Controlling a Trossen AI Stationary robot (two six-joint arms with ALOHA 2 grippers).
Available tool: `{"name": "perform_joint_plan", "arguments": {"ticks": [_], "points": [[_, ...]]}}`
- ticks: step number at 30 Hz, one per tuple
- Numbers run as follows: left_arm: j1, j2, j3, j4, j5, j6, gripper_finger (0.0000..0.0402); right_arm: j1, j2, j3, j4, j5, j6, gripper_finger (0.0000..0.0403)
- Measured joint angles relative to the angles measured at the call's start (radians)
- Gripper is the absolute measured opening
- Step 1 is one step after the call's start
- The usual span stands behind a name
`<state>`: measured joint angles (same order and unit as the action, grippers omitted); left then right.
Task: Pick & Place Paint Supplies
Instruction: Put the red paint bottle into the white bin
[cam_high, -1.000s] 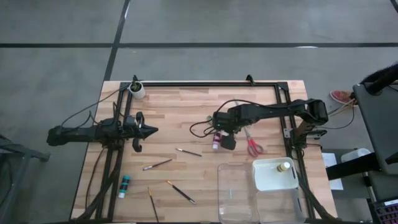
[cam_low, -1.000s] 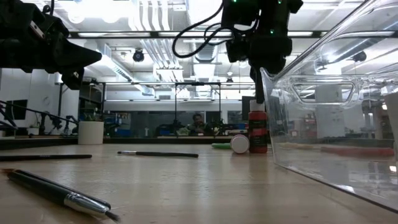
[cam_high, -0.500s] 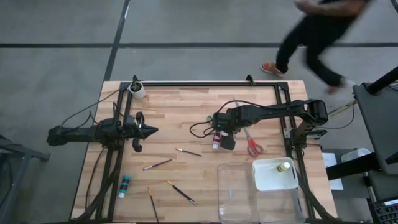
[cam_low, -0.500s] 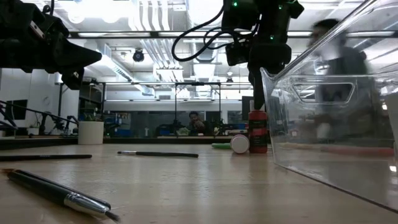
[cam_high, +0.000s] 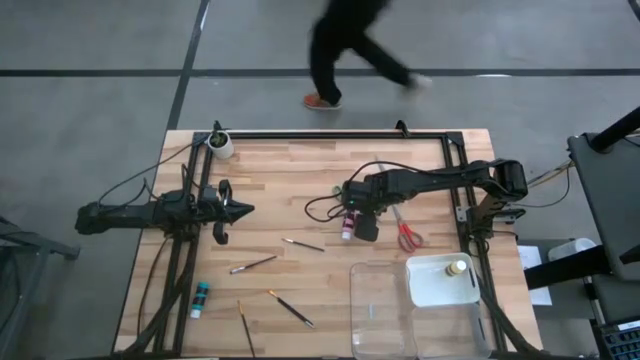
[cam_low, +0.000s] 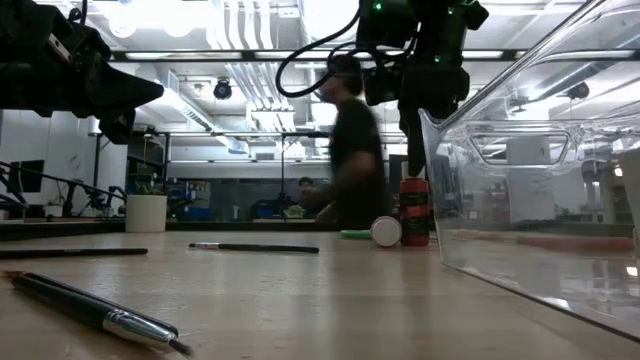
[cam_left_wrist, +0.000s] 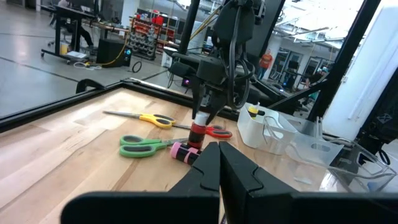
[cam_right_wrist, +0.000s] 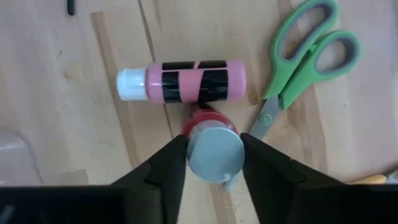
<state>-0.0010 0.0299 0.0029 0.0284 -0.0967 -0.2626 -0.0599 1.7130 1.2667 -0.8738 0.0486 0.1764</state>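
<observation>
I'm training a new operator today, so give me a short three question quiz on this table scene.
1. True or false: the red bottle stands upright between the right pincer's fingers.
2. Which scissors lie nearest the pink bottle? A yellow, B green, C red.
3. Fill in: the yellow bottle sits in the ____ tray.

Key: 1 true. 2 B, the green scissors lie just beside it. 3 white.

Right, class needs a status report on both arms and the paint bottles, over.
Right end effector closing on upright red bottle. Left end effector shut, waiting. Pink bottle lying against red one.
</observation>
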Motion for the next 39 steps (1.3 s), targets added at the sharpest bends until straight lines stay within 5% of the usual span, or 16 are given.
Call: {"name": "perform_joint_plan", "arguments": {"ticks": [3,26,39], "points": [[0.0,0.0,0.0,0.0,0.0,0.0,0.0,0.001,0.0,0.0,0.001,-0.002,-0.004,0.011],[0.0,0.0,0.0,0.0,0.0,0.0,0.0,0.001,0.0,0.001,-0.005,-0.004,-0.023,0.0112],[0.0,0.0,0.0,0.0,0.0,0.0,0.0,0.001,-0.016,0.1,-0.15,0.003,-0.003,0.0111]]}}
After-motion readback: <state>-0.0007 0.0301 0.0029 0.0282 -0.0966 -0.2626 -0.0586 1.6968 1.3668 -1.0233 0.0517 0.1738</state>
